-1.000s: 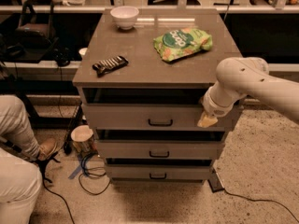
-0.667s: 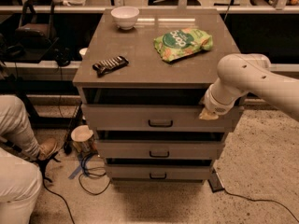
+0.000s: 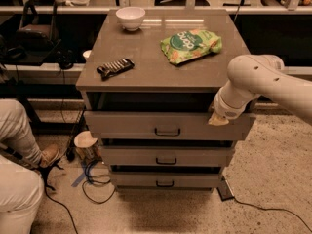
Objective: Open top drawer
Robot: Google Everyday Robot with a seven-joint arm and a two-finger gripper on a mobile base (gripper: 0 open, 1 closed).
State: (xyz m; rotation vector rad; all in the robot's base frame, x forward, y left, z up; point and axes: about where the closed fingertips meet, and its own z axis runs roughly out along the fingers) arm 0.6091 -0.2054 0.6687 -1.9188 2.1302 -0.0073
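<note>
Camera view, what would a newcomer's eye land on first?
The big white arm reaching in from the right, its gripper at the right end of the partly open top drawer. Next, the green snack bag and white bowl on the cabinet top.

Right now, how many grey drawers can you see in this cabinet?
3, stacked. The top drawer is partly open, with the gripper at its upper right edge; the middle drawer is below it; the bottom drawer is lowest. None seems hidden.
</note>
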